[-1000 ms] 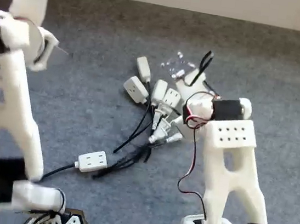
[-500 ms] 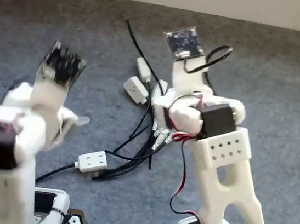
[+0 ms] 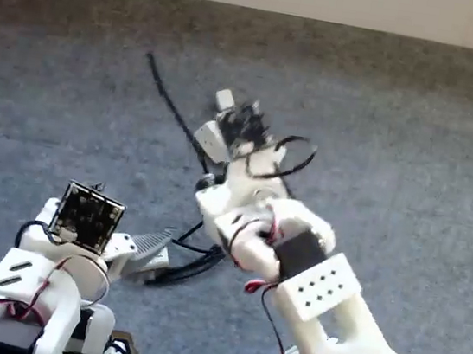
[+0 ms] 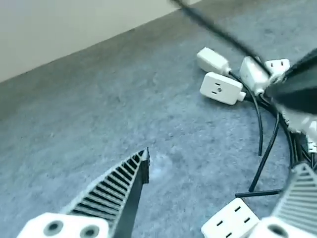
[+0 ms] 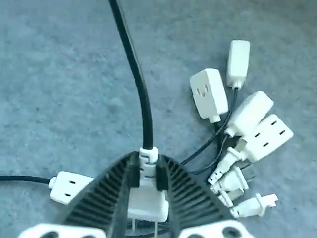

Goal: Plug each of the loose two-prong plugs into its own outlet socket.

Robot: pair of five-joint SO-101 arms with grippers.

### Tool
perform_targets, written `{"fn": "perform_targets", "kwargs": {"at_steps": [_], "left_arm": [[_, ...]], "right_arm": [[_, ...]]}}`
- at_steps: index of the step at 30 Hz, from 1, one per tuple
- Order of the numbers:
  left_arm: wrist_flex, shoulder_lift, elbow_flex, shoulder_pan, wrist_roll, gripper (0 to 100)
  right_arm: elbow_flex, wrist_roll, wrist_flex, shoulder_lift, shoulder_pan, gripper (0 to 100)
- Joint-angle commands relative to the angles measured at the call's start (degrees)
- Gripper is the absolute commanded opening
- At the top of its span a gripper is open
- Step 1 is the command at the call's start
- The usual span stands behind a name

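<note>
one white plug (image 5: 143, 201) is clamped tight in the right tool (image 5: 147, 162), and its black cord (image 5: 130, 64) runs away to the far left. the long axis of the plug follows this cord, so i judge that its two prongs point down and toward the near side. one free socket (image 5: 67, 187) lies on the grey desk (image 5: 59, 74) at the near left of this tool, just beside it, with its slots facing up. the left tool (image 4: 221, 159) hangs over the same socket with its fingers wide apart, so the left arm is nearer to it. other sockets (image 5: 208, 94) and loose plugs (image 5: 233, 178) lie bunched on the far side.
</note>
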State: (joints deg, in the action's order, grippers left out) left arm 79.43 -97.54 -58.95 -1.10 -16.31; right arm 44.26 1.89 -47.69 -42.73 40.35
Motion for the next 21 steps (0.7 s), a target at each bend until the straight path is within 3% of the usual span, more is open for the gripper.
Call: {"fn": "perform_targets", "kwargs": {"at_steps": [1,8,17,21], "left_arm": [[-4.0,-0.8,-4.1,4.4,0.8,42],[-13.0,-0.8,-12.9,5.8,2.4,42],[-20.0,-0.4,-18.9,5.8,2.2,42],[-21.8,-0.4,-19.7,2.6,2.2,42]], "right_arm": [[2.2,2.5,7.3,-2.4,1.8,0.5],[2.2,6.6,8.6,-2.9,2.9,0.5],[-1.7,6.9,0.4,-2.5,7.3,0.5],[-6.5,6.5,-5.1,-2.5,6.9,0.5]]}}
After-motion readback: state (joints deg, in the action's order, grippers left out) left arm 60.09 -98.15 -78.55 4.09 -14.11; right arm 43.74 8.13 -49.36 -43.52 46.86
